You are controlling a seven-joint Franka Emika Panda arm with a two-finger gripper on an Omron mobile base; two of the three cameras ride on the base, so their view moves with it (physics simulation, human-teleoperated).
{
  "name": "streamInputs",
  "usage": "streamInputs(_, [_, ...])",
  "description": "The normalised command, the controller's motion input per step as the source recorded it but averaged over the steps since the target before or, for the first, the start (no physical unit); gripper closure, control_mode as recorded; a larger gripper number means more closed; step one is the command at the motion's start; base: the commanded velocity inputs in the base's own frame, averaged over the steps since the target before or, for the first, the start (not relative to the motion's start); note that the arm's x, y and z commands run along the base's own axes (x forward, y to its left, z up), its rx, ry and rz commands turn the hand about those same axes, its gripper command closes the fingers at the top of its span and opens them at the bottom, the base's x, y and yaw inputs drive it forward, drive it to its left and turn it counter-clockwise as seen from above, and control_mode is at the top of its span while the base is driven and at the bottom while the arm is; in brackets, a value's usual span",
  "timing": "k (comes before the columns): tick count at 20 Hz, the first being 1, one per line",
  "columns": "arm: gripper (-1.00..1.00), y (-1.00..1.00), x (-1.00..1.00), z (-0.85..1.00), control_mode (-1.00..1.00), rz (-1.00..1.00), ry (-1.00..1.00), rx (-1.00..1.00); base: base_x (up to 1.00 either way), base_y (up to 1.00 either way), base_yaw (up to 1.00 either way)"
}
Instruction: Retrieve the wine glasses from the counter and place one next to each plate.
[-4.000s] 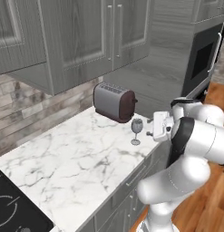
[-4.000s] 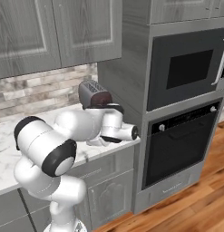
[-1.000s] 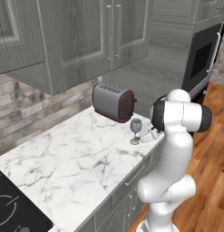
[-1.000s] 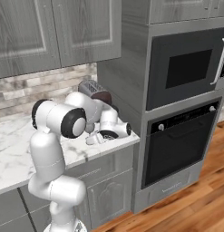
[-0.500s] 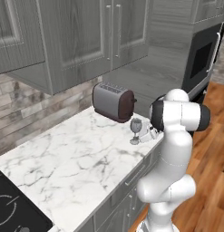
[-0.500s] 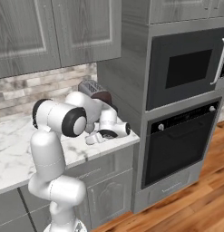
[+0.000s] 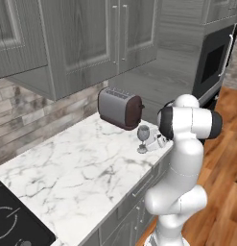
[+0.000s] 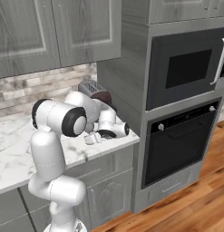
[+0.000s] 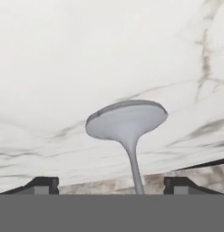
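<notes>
A: Between the pincer (image 9: 111, 186) tips, which stand wide apart, rises the thin stem of the wine glass (image 7: 143, 138).

B: The glass stands upright near the counter (image 7: 77, 168) edge, just in front of the toaster (image 7: 120, 107), with nothing clamped on it yet.

A: A lopsided squeeze on that stem could tip it over or push it off the edge.

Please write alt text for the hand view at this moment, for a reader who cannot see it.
A wine glass seen close up against the white grey-veined marble counter, its round foot toward the camera and its thin stem running down between the tool's two dark fingertips. The fingertips stand apart on either side of the stem, not touching it.
</notes>
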Motion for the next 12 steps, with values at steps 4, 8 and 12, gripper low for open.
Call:
streamInputs(4, [1.00, 0.00, 0.00, 0.00, -1.00, 0.00, -0.04, 0.05, 0.00, 0.00, 0.00])
streamInputs(8, [1.00, 0.00, 0.00, 0.00, -1.00, 0.00, -0.11, 0.02, 0.00, 0.00, 0.00])
streamInputs(12, [1.00, 0.00, -0.04, 0.13, -1.00, 0.00, -0.22, 0.00, 0.00, 0.00, 0.00])
